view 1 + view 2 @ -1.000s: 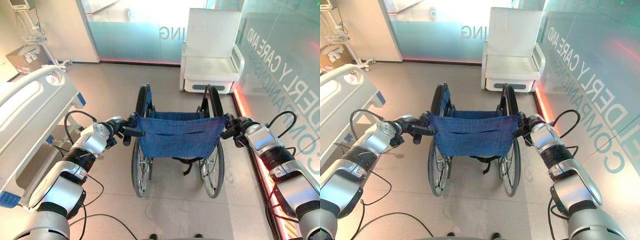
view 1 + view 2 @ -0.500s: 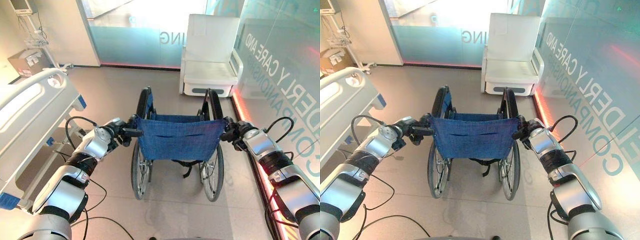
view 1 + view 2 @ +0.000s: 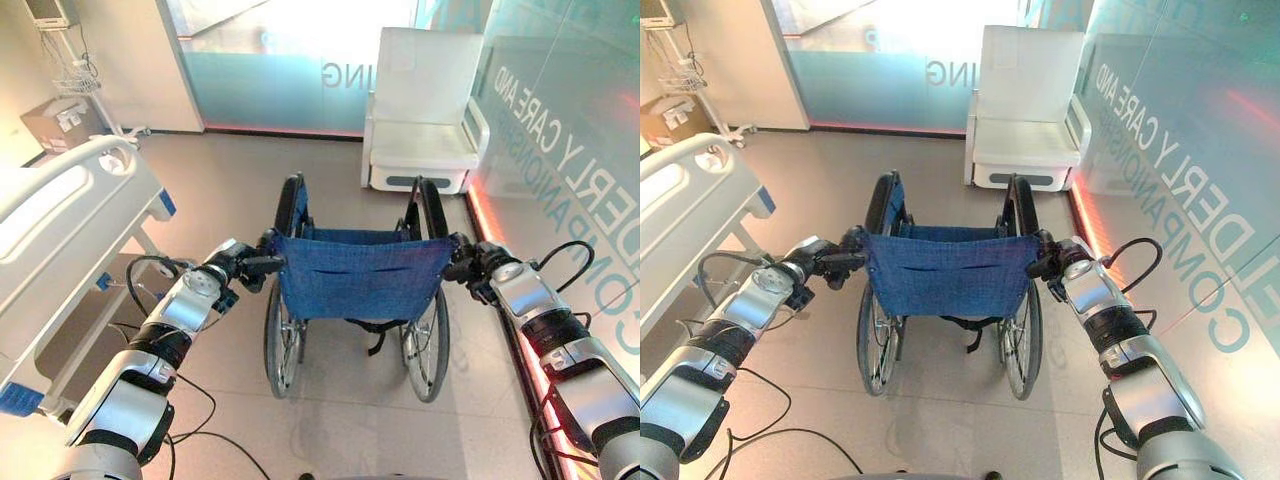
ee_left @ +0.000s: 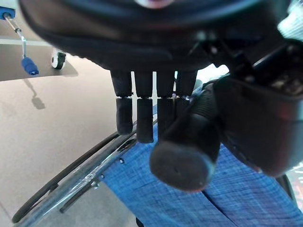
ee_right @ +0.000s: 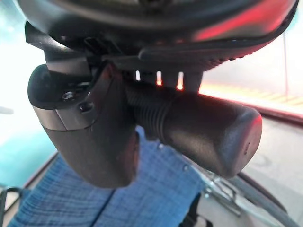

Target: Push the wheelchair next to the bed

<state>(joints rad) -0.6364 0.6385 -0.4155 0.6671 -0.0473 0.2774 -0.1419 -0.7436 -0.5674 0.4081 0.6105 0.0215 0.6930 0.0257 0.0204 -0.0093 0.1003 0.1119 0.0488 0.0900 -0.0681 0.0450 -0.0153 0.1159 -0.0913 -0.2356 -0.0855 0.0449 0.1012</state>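
The wheelchair (image 3: 355,285) stands mid-floor facing away, its blue backrest (image 3: 358,272) nearest the robot, with the bed (image 3: 60,235) well apart on the left and a white armchair (image 3: 425,110) far ahead. The left robot hand (image 3: 240,268) is curled round the left push handle (image 4: 187,144), and the right robot hand (image 3: 470,265) is wrapped round the right push handle (image 5: 199,124). Pushing straight on would likely run it toward the armchair, and a sharp left turn could clip the bed's corner, or uneven force could slip a handle loose.
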